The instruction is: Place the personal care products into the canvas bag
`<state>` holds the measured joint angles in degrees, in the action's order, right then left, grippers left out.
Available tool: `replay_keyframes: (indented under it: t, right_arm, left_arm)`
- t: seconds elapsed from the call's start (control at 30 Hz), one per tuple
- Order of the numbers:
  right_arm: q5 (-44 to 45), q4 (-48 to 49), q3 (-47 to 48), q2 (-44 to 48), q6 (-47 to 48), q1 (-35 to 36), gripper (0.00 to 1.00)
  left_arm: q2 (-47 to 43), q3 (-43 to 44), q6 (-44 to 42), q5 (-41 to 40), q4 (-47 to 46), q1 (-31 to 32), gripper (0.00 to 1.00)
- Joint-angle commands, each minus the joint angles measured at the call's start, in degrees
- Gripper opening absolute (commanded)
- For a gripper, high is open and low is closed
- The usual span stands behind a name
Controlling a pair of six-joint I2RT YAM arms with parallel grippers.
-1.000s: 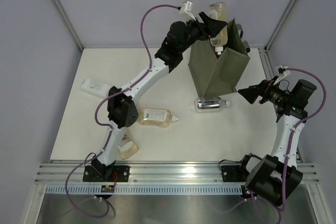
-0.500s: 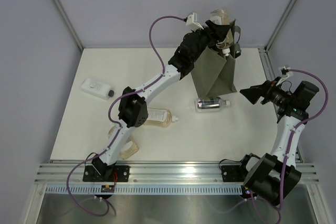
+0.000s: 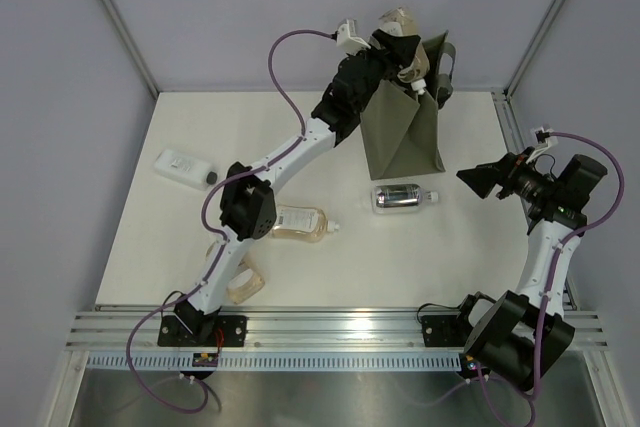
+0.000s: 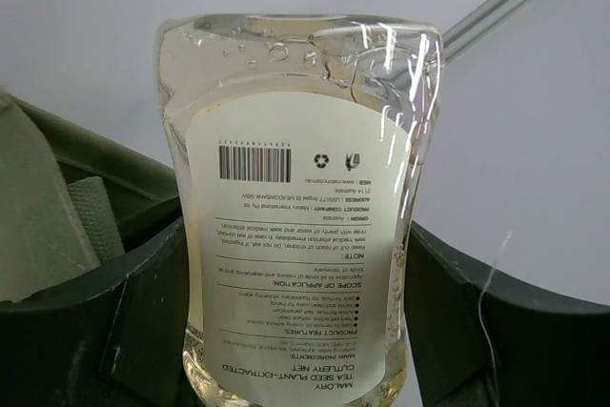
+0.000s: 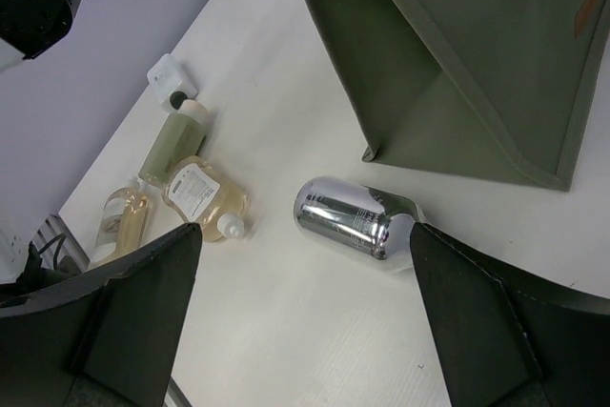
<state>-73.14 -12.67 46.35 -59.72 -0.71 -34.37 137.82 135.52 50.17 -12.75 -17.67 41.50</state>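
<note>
Your left gripper (image 4: 300, 331) is clenched on a pouch (image 4: 295, 207), held high at the mouth of the far bag (image 3: 400, 137), judged ready to drop in. Your right gripper (image 5: 305, 331) hangs spread and empty near the silver bottle (image 5: 357, 218), probably your next pick.

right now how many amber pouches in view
3 pouches: one in the left gripper over the canvas bag, one mid-table, one by the left arm's base. The bag may hide more.
</note>
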Motion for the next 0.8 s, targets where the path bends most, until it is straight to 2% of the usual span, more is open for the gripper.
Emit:
replay_keyframes:
  t: [0.0,0.53,0.77]
  right_arm:
    - [-1.12,2.21,-0.21,-0.3,-0.61,-0.35,0.99]
    - [-1.03,1.86,-0.47,-1.1,0.36,-0.35,0.99]
    - [-1.3,1.86,-0.47,-1.18,0.36,-0.35,0.99]
  left_arm:
    - [-9.67,1.15,0.98,-4.21,-14.14,-2.21,0.01]
    - [-11.69,0.09,0.37,-0.96,-12.12,-4.14,0.03]
    - [-10.56,0.53,-5.87,-0.87,-8.96,-4.76,0.05]
